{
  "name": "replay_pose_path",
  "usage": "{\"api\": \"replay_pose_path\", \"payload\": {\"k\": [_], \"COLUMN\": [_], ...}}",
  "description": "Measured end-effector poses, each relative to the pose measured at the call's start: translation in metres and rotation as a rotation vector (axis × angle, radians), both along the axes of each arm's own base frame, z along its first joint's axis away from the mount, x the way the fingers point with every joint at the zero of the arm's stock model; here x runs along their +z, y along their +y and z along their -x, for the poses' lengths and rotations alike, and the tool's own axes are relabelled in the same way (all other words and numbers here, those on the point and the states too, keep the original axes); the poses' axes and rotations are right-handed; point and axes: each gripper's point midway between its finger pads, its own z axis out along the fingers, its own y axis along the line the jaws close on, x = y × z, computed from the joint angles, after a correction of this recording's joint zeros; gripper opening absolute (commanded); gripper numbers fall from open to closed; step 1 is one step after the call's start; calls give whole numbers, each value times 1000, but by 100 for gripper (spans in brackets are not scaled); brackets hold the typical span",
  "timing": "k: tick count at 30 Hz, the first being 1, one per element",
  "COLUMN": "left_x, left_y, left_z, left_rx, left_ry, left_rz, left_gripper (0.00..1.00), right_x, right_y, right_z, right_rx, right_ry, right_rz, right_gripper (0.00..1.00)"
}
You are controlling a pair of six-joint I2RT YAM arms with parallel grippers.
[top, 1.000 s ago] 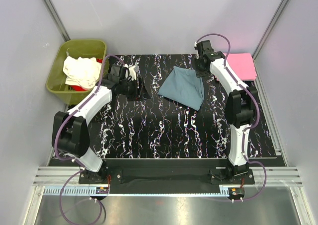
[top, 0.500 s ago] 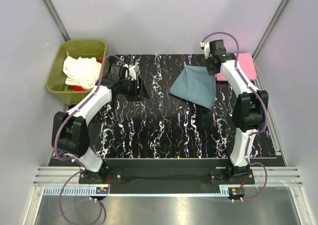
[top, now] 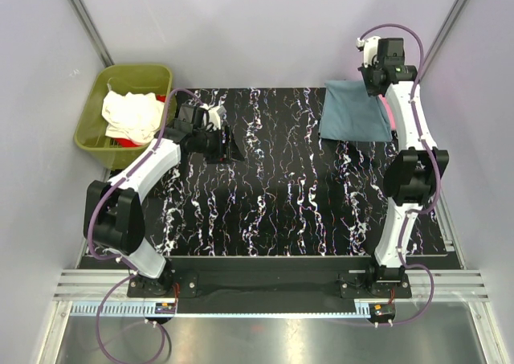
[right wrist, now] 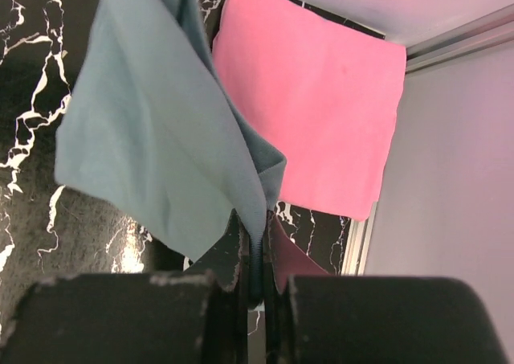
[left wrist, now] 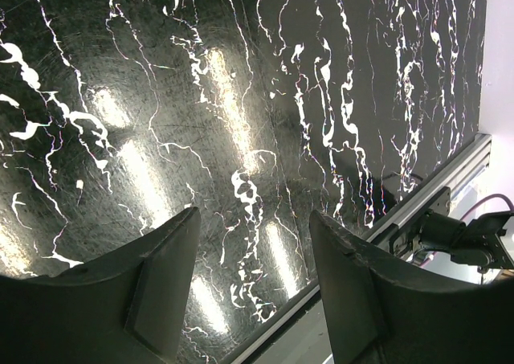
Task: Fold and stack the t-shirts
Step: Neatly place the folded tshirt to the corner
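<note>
Left arm [top: 148, 167]: elbow folded, forearm reaching forward. Left gripper [left wrist: 253, 239]: pointed down, fingers spread wide, holding nothing. Right arm [top: 411, 131]: stretched far forward, near full reach. Right gripper [right wrist: 255, 255]: fingers pinched tight on blue-grey t-shirt [right wrist: 152, 147].

Black white-veined table [top: 265, 195]; folded pink t-shirt [right wrist: 321, 115] flat at far right corner.

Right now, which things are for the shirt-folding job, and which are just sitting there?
For the job:
blue-grey t-shirt
pink t-shirt
cream-white t-shirt
red t-shirt, just peeking out under the cream-white one

Just lying about:
olive-green tub, which only holds the cream-white and red shirts
black marbled table
</note>
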Motion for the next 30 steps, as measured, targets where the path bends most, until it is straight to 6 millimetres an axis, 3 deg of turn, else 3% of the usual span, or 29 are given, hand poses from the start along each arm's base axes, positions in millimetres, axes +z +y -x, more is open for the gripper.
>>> {"api": "replay_pose_path", "payload": {"k": [8, 16, 24, 30], "left_x": [1, 5, 10, 12], "left_y": [-2, -6, -11, -12], "left_z": [2, 4, 3, 3], "left_rx": [-10, -24, -36, -40], "left_ry": [3, 8, 1, -6], "left_rz": [11, 38, 72, 82], "left_gripper": [62, 62, 62, 62], "right_x": [1, -5, 31, 48], "right_y": [-17, -30, -33, -50], "right_z": [-11, 7, 15, 11], "right_rx": [4, 8, 31, 24], "right_ry": [31, 92, 29, -8], "right_rz": [0, 7, 40, 59], "right_gripper": [0, 0, 0, 0]}}
